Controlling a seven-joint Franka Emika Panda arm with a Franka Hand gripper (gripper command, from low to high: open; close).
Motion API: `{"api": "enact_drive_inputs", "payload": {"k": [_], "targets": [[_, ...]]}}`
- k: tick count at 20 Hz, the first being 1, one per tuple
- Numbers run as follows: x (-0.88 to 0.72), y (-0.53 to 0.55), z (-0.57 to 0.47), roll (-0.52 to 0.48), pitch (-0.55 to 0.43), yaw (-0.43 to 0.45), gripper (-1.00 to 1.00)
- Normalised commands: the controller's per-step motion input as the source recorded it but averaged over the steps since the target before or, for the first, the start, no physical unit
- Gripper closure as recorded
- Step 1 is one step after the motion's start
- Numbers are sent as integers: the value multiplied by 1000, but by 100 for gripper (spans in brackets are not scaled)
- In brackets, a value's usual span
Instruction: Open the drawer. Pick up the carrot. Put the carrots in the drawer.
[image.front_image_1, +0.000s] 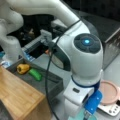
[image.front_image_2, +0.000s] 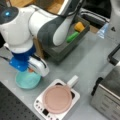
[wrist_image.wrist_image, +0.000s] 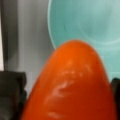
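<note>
In the wrist view the bright orange carrot (wrist_image.wrist_image: 72, 87) fills the frame, and my gripper (wrist_image.wrist_image: 64, 87) is shut on it, with dark fingers (wrist_image.wrist_image: 12, 92) at both sides. It hangs just above a teal bowl (wrist_image.wrist_image: 100, 22). In a front view only a sliver of the carrot (image.front_image_2: 30, 70) shows under the wrist, over the bowl (image.front_image_2: 26, 81). The dark grey drawer (image.front_image_1: 53, 85) stands pulled open from the bamboo-topped cabinet (image.front_image_1: 17, 95); it also shows in a front view (image.front_image_2: 60, 51). It holds a yellow pepper (image.front_image_1: 23, 68) and a green vegetable (image.front_image_1: 35, 74).
A white hotplate carrying a pink round plate (image.front_image_2: 57, 98) sits beside the bowl. The silver toaster oven (image.front_image_2: 107, 97) stands at a front view's right. A clear bottle (image.front_image_2: 103, 30) is behind the drawer. The arm's white body (image.front_image_1: 85, 57) blocks much of both front views.
</note>
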Motion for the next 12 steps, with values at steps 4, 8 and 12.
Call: {"api": "enact_drive_inputs", "payload": {"k": [4, 8, 12], "targets": [[-382, 102, 93, 116, -13, -187, 100], [-459, 121, 30, 100, -75, -197, 100], [-575, 117, -13, 76, -128, -199, 100]]}}
